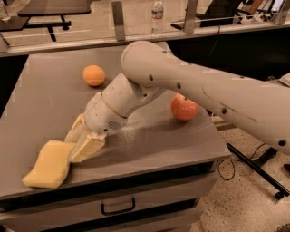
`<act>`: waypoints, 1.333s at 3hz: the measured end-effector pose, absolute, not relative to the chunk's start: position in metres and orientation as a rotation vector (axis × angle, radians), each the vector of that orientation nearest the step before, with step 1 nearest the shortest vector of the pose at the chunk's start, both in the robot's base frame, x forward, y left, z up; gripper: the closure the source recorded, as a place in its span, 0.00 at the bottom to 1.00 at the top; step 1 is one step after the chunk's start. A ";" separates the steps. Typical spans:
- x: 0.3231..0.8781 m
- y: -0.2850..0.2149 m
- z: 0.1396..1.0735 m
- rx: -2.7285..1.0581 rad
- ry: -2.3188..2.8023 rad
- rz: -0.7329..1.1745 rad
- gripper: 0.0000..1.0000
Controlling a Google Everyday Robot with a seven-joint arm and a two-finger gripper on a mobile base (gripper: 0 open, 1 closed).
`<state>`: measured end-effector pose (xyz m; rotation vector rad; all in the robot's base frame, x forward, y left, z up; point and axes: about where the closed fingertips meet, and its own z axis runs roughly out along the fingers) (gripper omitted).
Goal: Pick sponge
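Observation:
The pale yellow sponge [49, 164] lies on the grey table [149, 136] near its front left corner, its long side turned slightly. My gripper [71, 148] reaches down from the big white arm [190, 86] and sits at the sponge's right end. Its pale yellow fingers [89, 146] are open with a narrow gap, one above the sponge's near corner and one along its right edge, touching it. The sponge rests on the table and is not lifted.
An orange [94, 75] lies at the back left of the table. A red apple [184, 107] lies to the right, behind the arm. The table's front edge runs just below the sponge, with a drawer handle [118, 207] underneath. A water bottle [157, 13] stands behind the table.

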<state>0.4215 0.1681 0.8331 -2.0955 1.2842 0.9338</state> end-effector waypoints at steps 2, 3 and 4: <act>0.421 0.157 0.858 -2.018 1.214 0.875 1.00; 0.422 0.148 0.884 -1.986 1.167 0.814 1.00; 0.422 0.146 0.886 -1.983 1.163 0.806 1.00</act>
